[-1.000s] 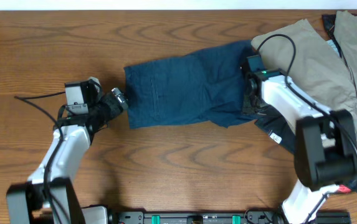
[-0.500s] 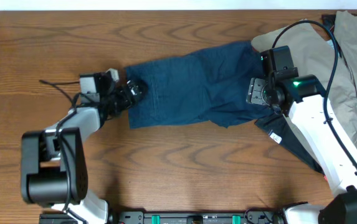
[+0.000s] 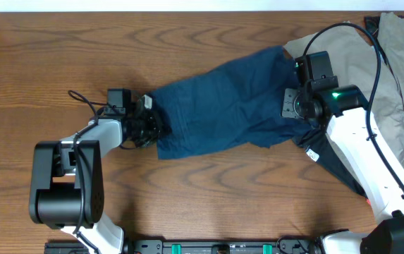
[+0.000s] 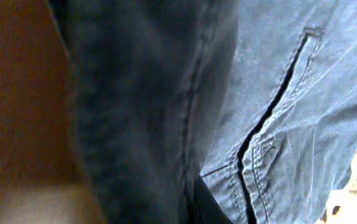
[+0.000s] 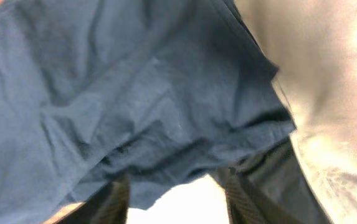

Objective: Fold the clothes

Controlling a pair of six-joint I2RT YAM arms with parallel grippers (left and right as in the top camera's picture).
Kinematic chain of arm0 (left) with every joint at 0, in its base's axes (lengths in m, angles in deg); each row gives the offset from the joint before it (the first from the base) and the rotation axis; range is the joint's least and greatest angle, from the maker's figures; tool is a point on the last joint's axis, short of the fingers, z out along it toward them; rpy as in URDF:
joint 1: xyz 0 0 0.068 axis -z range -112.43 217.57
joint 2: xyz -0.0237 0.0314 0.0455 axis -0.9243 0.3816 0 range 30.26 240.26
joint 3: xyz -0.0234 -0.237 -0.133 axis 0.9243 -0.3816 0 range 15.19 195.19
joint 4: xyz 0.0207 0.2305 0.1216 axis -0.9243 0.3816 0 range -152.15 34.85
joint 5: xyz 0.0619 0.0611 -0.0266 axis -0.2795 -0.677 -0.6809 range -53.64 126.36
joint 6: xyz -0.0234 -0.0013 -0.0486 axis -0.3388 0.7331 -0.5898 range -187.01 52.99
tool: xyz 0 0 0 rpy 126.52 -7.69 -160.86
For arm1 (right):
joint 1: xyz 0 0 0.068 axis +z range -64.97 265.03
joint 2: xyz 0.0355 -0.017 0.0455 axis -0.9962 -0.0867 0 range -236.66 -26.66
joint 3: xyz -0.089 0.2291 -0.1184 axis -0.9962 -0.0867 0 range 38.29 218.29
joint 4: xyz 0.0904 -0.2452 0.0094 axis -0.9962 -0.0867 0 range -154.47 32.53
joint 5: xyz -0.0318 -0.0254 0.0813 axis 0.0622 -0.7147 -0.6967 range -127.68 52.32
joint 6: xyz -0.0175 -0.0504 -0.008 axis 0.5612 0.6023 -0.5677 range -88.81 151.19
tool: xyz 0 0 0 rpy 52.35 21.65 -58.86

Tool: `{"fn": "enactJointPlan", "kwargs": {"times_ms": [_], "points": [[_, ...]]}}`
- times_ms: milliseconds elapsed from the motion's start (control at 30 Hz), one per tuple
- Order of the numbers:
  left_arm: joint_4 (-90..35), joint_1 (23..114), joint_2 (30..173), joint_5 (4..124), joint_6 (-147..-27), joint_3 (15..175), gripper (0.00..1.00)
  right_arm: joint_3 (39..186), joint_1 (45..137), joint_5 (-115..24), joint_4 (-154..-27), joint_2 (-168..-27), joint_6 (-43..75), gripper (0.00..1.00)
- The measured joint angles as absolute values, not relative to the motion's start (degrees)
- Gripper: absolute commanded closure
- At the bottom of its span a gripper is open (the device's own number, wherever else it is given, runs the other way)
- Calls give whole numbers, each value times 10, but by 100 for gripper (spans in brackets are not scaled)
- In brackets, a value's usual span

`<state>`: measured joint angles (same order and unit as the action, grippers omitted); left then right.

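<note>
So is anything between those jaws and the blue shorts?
Nothing visible. The dark navy-blue denim-like shorts lie uncovered on the wooden table, with the left jaws at their left edge and the right jaws at their right end. The beige cloth garments sit off to the right.

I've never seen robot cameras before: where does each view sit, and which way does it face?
Overhead: fixed above, facing straight down on table, navy shorts, beige garments; left arm, right arm show.
Left wrist: on left arm, close against the shorts' pocket slit; own fingers unclear.
Right wrist: on right arm, facing shorts' folds and beige garments; two fingers at bottom.
All three share the shorts.
</note>
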<state>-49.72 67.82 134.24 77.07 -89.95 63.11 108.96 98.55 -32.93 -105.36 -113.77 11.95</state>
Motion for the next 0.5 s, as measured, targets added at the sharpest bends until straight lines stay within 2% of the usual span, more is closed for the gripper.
{"fn": "enactJointPlan", "kwargs": {"times_ms": [167, 500], "points": [[-393, 664, 1300, 756, -878, 620, 94, 1090, 986, -411, -1032, -1147, 158, 97], [-264, 663, 1068, 734, -865, 608, 94, 1090, 1057, -531, -988, -1257, 172, 99]]}}
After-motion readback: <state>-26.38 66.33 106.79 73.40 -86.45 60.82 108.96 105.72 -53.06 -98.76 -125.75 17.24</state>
